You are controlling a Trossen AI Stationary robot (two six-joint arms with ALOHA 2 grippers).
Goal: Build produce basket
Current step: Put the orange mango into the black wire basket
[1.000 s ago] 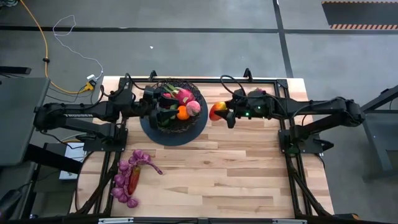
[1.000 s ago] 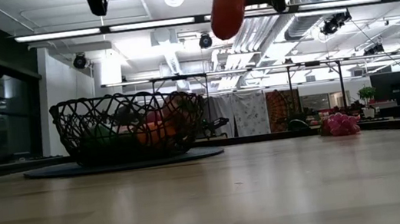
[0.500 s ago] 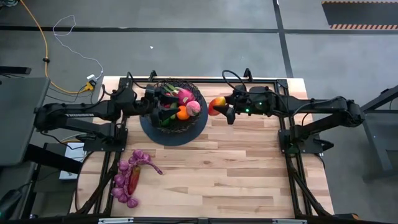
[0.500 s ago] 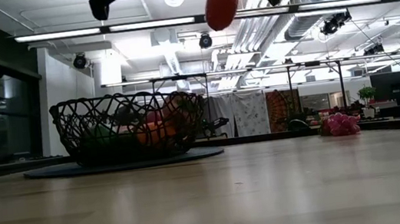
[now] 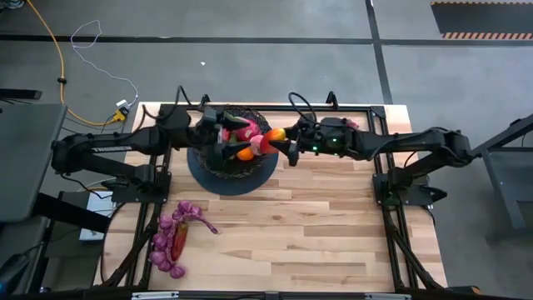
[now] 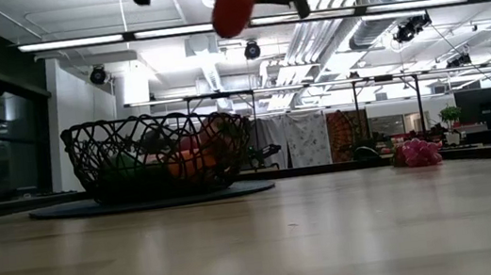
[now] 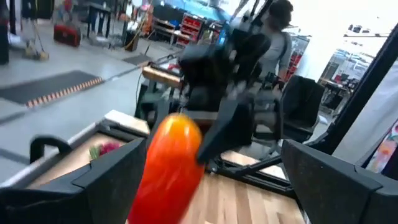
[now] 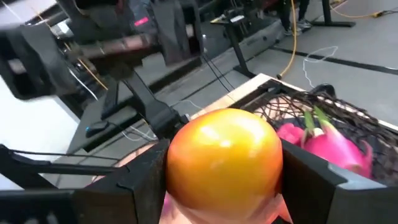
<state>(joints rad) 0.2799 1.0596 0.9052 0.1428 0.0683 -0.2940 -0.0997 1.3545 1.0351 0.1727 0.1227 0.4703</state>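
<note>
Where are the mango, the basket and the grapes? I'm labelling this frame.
mango (image 8: 225, 154): right wrist view, its rounded orange front.
basket (image 6: 84, 140): low view, left wire wall.
grapes (image 5: 161, 242): high view, left side of the bunch.

A yellow cable (image 5: 57, 62) and a white wire (image 5: 87, 35) lie on the grey floor (image 5: 250, 21) beyond the wooden desk (image 5: 316, 233).

My desk (image 5: 316, 225) is a light wooden top of jointed planks edged by a black frame. Directly on it, toward the far left, a dark round base (image 5: 204, 177) carries the basket (image 5: 250, 117), a black openwork wire bowl. Near the front left edge lie purple grape bunches (image 5: 163, 242) touching a red-orange fruit (image 5: 179, 240). In the low view, a pink item (image 6: 416, 153) rests at the far right.
</note>
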